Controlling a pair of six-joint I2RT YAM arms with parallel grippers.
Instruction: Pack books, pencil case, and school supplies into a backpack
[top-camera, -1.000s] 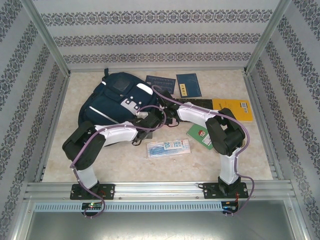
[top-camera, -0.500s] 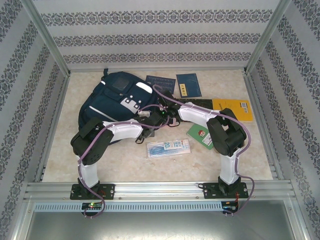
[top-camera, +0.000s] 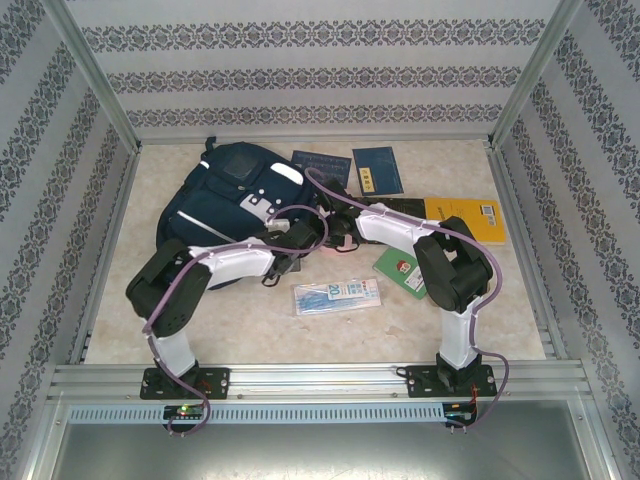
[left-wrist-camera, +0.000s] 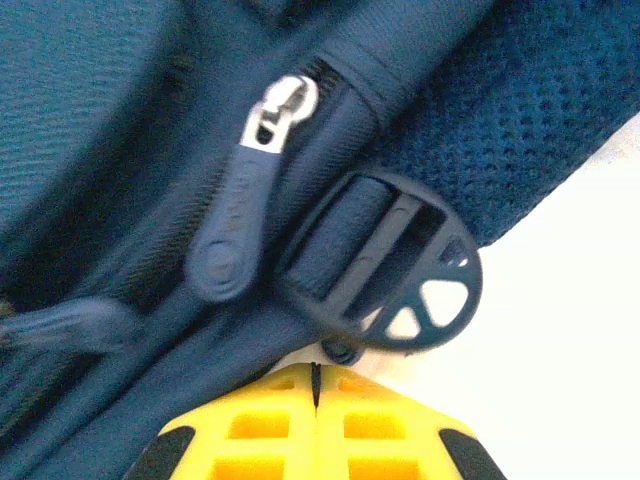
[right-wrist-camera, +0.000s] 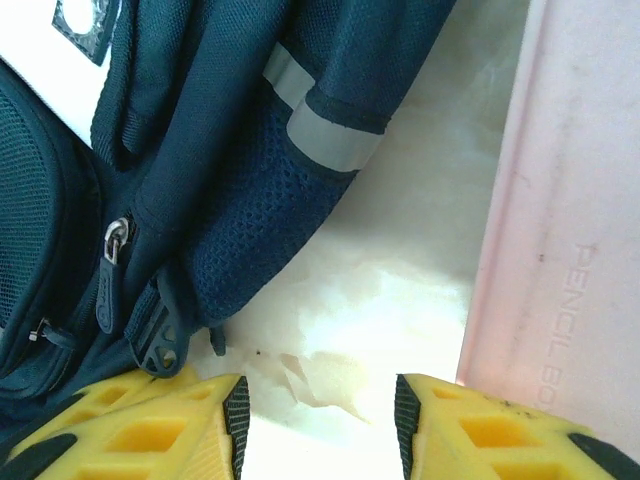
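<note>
Two dark blue books (top-camera: 377, 168) lay at the upper middle of the top view, just right of the backpack (top-camera: 225, 205), which filled the upper left of the table (top-camera: 500, 310). A yellow-orange book (top-camera: 468, 221) sat at centre right, a small green book (top-camera: 398, 268) lay below it, and the school supplies packet (top-camera: 337, 296) lay at lower centre, apart from the backpack. The left gripper (left-wrist-camera: 315, 378) was fully closed, its yellow fingertips pressed together at the backpack's edge just below a round buckle (left-wrist-camera: 395, 270) and a zipper pull (left-wrist-camera: 228, 235); whether fabric was pinched could not be told. The right gripper (right-wrist-camera: 320, 415) stood partly open over bare table, holding nothing, with the pink pencil case (right-wrist-camera: 560, 220) at the right of its view.
</note>
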